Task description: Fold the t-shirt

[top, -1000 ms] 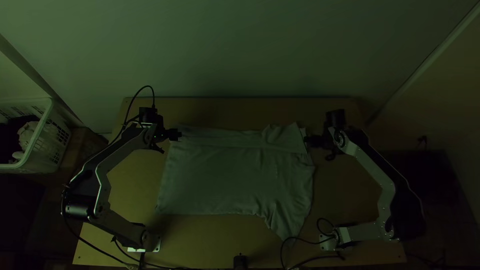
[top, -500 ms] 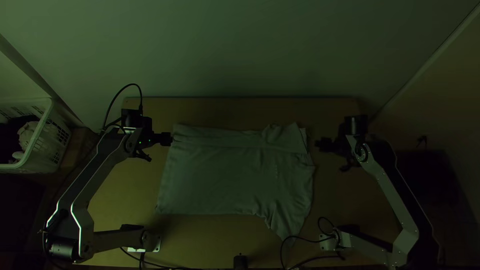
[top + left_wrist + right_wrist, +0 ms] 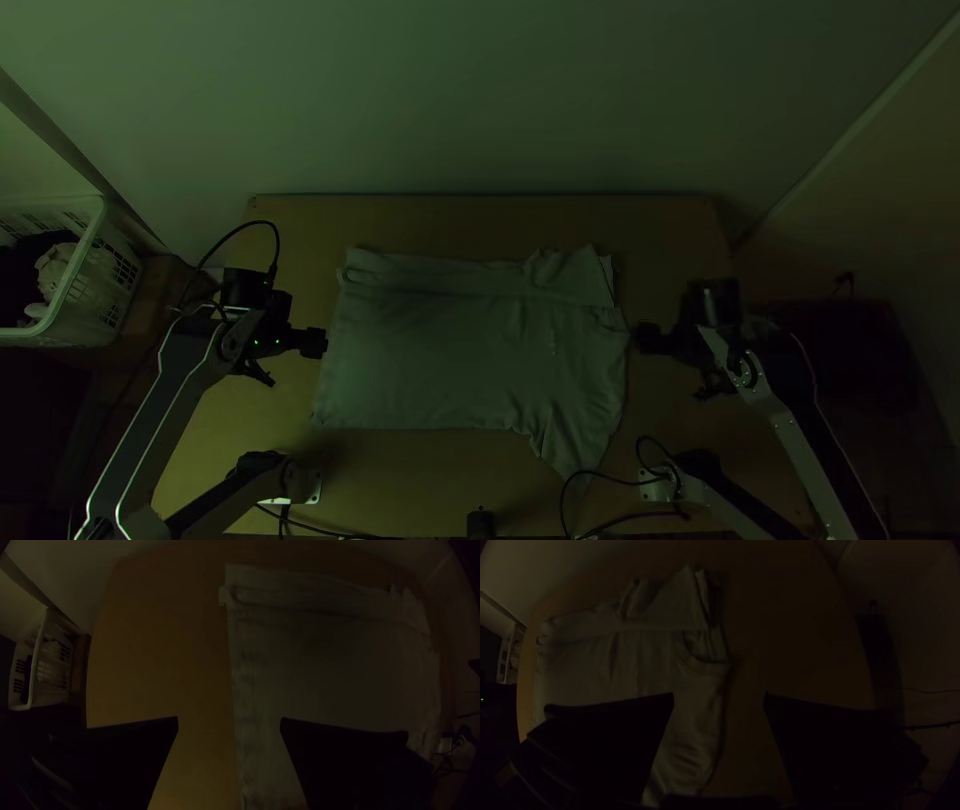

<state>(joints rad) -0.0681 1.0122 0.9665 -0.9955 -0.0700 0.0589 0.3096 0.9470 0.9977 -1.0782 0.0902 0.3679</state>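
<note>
Spread wide, the fingers of the left gripper (image 3: 229, 718) are holding nothing and are hanging by the left end of the shirt (image 3: 430, 350). The right gripper (image 3: 719, 694) is holding nothing too, with its fingers far apart, by the right end, where the collar (image 3: 705, 669) is showing. No finger is touching the cloth.

Between the grippers, the shirt is lying on the table (image 3: 470, 225). Its far side is lying folded over in a strip (image 3: 430, 272), and its near sleeve (image 3: 575, 440) is sticking out at the near right. The cloth is looking light, soft and floppy, so it may be creasing easily. For the next fold, one gripper should be pinching the near left corner (image 3: 324, 417), and the other the near sleeve.
</note>
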